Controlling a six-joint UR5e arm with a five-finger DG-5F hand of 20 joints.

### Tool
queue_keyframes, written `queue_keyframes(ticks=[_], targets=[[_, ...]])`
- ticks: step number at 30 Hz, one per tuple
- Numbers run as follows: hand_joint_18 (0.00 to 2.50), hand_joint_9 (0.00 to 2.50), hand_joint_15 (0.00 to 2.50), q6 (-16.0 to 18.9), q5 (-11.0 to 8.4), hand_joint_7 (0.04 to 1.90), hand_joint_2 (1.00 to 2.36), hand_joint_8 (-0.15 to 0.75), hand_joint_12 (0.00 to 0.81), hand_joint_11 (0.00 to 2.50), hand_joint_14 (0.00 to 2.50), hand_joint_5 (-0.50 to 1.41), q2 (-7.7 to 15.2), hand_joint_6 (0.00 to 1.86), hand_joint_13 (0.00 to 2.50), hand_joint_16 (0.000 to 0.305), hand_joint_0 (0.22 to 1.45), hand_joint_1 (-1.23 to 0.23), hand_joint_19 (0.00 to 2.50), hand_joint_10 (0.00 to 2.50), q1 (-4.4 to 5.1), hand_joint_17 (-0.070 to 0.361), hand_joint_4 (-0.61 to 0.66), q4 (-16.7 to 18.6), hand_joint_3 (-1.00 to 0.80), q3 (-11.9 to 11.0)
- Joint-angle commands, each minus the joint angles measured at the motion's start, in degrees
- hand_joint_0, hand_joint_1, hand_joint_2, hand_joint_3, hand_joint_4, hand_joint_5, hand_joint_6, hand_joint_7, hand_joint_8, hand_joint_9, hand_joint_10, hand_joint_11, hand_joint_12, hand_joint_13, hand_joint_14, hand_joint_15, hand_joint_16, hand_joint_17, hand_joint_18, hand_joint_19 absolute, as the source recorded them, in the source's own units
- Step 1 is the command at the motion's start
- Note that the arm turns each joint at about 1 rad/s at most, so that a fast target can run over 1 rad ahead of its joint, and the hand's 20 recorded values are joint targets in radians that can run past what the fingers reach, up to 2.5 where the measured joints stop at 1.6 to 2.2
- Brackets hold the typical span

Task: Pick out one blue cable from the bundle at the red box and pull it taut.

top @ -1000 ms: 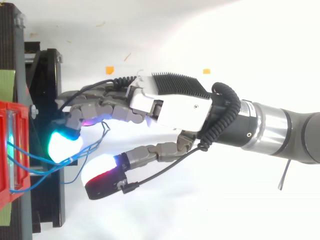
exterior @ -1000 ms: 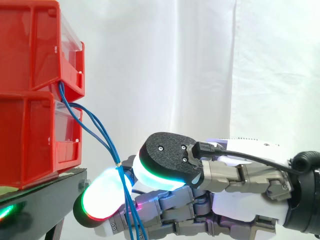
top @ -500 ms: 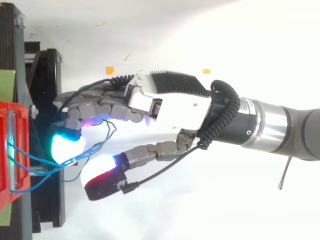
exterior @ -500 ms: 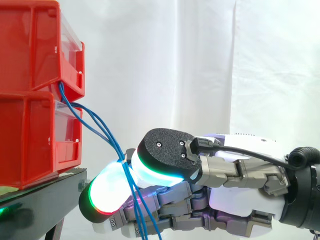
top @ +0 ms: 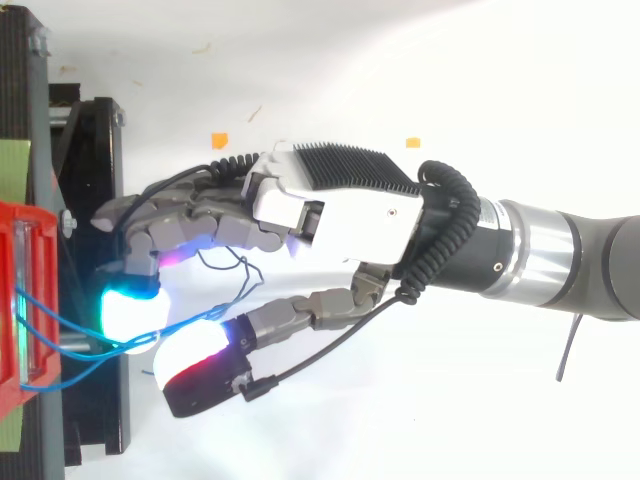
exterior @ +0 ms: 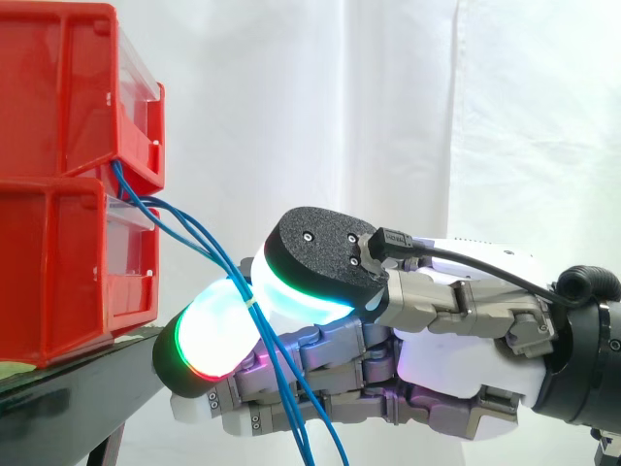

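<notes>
Several thin blue cables (exterior: 236, 280) leave the gap between the two stacked red bins (exterior: 58, 262) and slope down to the right. They are bound by a small light tie. My hand (exterior: 456, 359) reaches in from the right, level with the lower bin. Its thumb and one glowing fingertip (exterior: 209, 340) are pinched on the bundle at the tie. Past the pinch the cables hang down across the curled fingers. From above, the cables (top: 135, 343) run from the red bin (top: 15, 300) into the narrow gap between thumb and fingertip of the hand (top: 340, 205).
The bins stand on a black stand (exterior: 68, 388), whose edge lies just left of the fingertips (top: 95, 200). A white curtain (exterior: 388, 116) hangs behind. Two small orange marks (top: 219, 140) lie on the white floor beyond the hand.
The hand has risen and the thumb has closed towards the fingertip. The cables have been lifted with it and now slope less steeply from the bin.
</notes>
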State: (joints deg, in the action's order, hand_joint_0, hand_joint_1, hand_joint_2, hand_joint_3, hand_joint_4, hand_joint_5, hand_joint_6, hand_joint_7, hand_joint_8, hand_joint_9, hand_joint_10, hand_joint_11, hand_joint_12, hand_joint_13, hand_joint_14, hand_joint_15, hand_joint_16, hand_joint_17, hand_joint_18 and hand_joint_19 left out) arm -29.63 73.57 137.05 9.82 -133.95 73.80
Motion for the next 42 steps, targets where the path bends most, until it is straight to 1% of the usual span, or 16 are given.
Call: queue_keyframes(ticks=[1,6,9,10,13,15,19,24,26,27,29,31,33,36,39,42], targets=[[0.24,0.69,0.18,0.0,0.0,1.09,1.01,0.261,0.327,0.25,0.01,-0.11,0.1,0.62,0.35,0.042,0.58,-0.59,0.38,0.01,0.03,0.094,0.11,0.1,-0.31,-0.4],[0.26,0.69,0.18,0.0,-0.18,1.06,1.01,0.26,0.331,0.24,0.01,-0.11,0.0,0.65,0.36,0.042,0.58,-0.62,0.39,0.01,0.47,0.095,0.11,0.2,-0.31,-0.7],[0.28,0.7,0.19,0.0,-0.44,0.97,1.02,0.264,0.331,0.26,0.01,-0.13,0.1,0.72,0.38,0.042,0.58,-0.64,0.39,0.01,0.64,0.094,0.1,0.2,-0.3,-0.7],[0.29,0.71,0.19,0.0,-0.35,0.92,1.02,0.262,0.331,0.27,0.01,-0.14,0.1,0.75,0.38,0.042,0.59,-0.66,0.39,0.01,0.64,0.095,0.1,0.2,-0.27,-0.7],[0.31,0.72,0.2,0.5,-0.35,0.87,1.02,0.267,0.332,0.31,0.01,-0.16,0.1,0.82,0.4,0.042,0.59,-0.7,0.4,0.01,0.9,0.096,0.09,0.4,-0.19,-0.8],[0.33,0.73,0.21,1.7,-0.44,0.87,1.02,0.271,0.337,0.32,0.01,-0.16,0.1,0.84,0.42,0.043,0.59,-0.71,0.41,0.01,0.99,0.096,0.1,0.7,-0.15,-0.7],[0.34,0.74,0.22,4.5,-0.53,0.84,1.02,0.271,0.34,0.34,0.01,-0.17,0.1,0.86,0.43,0.043,0.59,-0.72,0.42,0.01,1.43,0.097,0.11,0.7,-0.16,-0.7],[0.35,0.75,0.23,5.7,-0.53,0.83,1.02,0.273,0.341,0.34,0.01,-0.17,0.5,0.88,0.44,0.043,0.59,-0.72,0.43,0.01,1.52,0.097,0.11,0.7,-0.17,-0.7],[0.36,0.76,0.23,6.2,-0.53,0.85,1.02,0.275,0.342,0.34,0.01,-0.16,0.8,0.88,0.44,0.043,0.58,-0.72,0.43,0.01,1.52,0.097,0.12,1.1,-0.18,-0.8],[0.37,0.76,0.24,7.0,-0.7,0.85,1.02,0.277,0.343,0.35,0.01,-0.16,0.9,0.88,0.45,0.043,0.58,-0.72,0.43,0.01,1.7,0.098,0.11,2.1,-0.18,-0.7],[0.37,0.77,0.24,7.2,-1.23,0.85,1.02,0.28,0.343,0.35,0.01,-0.16,0.9,0.88,0.46,0.043,0.58,-0.72,0.44,0.01,1.78,0.098,0.12,2.9,-0.21,-0.8],[0.38,0.78,0.25,7.2,-1.58,0.81,1.01,0.28,0.348,0.35,0.01,-0.15,0.9,0.88,0.47,0.044,0.57,-0.69,0.45,0.01,1.87,0.099,0.13,3.2,-0.3,-0.8],[0.39,0.79,0.25,7.5,-1.76,0.84,1.01,0.282,0.349,0.34,0.01,-0.15,0.9,0.87,0.48,0.044,0.56,-0.68,0.45,0.01,1.87,0.1,0.14,3.3,-0.35,-0.7],[0.4,0.8,0.26,8.8,-2.11,0.84,1.01,0.289,0.355,0.35,0.01,-0.15,0.9,0.85,0.49,0.045,0.54,-0.66,0.46,0.01,1.96,0.102,0.13,2.9,-0.42,-0.7],[0.41,0.8,0.26,11.5,-3.16,0.85,1.0,0.289,0.36,0.36,0.01,-0.15,0.9,0.84,0.5,0.046,0.53,-0.66,0.46,0.01,1.96,0.104,0.14,3.3,-0.45,-0.7],[0.42,0.81,0.27,12.5,-3.78,0.85,1.0,0.295,0.366,0.36,0.01,-0.15,0.9,0.84,0.51,0.048,0.51,-0.66,0.47,0.01,1.96,0.107,0.15,3.3,-0.5,-0.7]])
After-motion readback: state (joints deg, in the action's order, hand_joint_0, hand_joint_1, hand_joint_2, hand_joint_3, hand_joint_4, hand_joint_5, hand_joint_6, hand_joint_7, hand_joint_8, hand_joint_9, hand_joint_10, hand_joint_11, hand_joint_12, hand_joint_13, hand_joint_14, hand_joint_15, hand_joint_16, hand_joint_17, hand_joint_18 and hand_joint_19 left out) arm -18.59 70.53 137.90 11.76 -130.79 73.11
